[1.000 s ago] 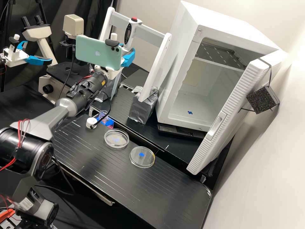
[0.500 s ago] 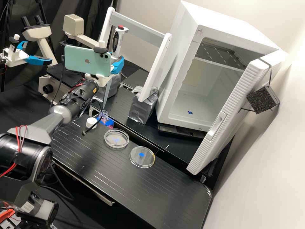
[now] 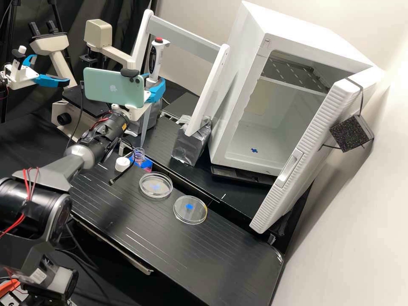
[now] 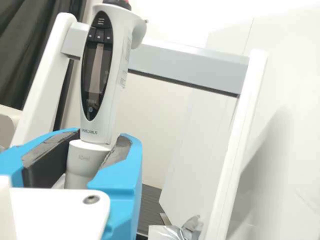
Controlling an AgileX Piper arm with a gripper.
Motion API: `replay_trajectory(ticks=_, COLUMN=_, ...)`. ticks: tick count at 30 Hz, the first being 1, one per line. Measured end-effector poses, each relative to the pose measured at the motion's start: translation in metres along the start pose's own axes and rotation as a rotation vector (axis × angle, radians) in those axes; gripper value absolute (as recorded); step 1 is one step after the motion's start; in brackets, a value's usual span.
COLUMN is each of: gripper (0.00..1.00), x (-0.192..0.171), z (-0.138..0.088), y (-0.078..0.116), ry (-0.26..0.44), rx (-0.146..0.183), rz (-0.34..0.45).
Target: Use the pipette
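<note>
Our gripper (image 3: pixel 153 86) is closed round the pipette (image 3: pixel 156 63) above the open bottle (image 3: pixel 139 160). The pipette's long axis runs nearly upright, its tip (image 3: pixel 143 143) pointing down at the bottle's mouth; whether it is inside or just over, we cannot tell. We judge the next move needs that alignment kept. Near the bottle, 1 white cap (image 3: pixel 122 164) and 2 dishes (image 3: pixel 156 185) sit on the black bench (image 3: pixel 229 259); beyond it stands a microscope (image 3: pixel 98 33).
</note>
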Motion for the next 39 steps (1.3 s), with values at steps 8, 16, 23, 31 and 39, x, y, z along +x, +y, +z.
replay_trajectory(ticks=8, gripper=0.00, x=-0.001, z=0.010, y=-0.016, ry=-0.027, rx=-0.009, rz=-0.040)
replay_trajectory(ticks=16, gripper=0.00, x=-0.013, z=0.031, y=-0.028, ry=-0.083, rx=0.066, rz=-0.057)
replay_trajectory(ticks=23, gripper=0.00, x=-0.033, z=0.046, y=-0.029, ry=-0.099, rx=0.154, rz=0.002)
replay_trajectory(ticks=31, gripper=0.00, x=-0.044, z=0.045, y=-0.032, ry=-0.058, rx=0.151, rz=0.055)
replay_trajectory(ticks=39, gripper=0.00, x=-0.042, z=0.040, y=-0.049, ry=-0.052, rx=0.098, rz=0.081)
